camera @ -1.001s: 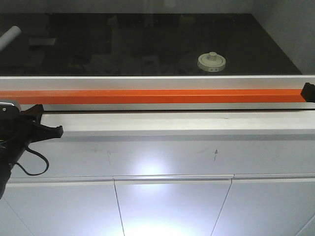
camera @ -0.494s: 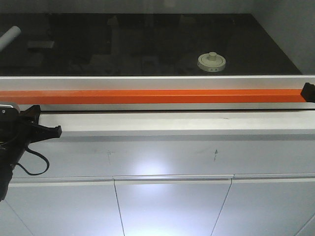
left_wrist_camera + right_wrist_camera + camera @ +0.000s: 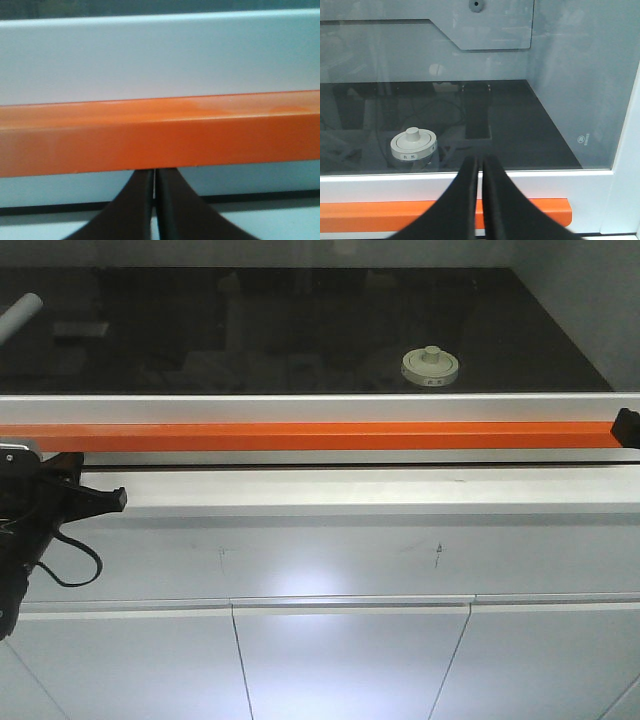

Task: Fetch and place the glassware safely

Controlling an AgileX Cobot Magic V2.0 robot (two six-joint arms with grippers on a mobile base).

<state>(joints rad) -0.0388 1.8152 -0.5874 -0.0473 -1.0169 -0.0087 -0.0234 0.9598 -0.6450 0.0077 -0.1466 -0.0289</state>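
The jar [image 3: 431, 365] sits on the tabletop [image 3: 300, 330] upper right of centre, behind the bar [image 3: 320, 435] spanning the frame, with the left claw [image 3: 112, 498] at the left edge below that bar and doors [image 3: 350, 660] along the bottom.

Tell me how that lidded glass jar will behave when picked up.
The jar looks squat, so it probably won't tip easily. Its clear glass is likely slippery and fragile. The knobbed lid may lift off separately.

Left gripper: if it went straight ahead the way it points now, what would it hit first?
Most likely the pale frame behind the orange bar, as the shut tips of the left gripper are already under the bar's lower edge; the gap is hard to judge.
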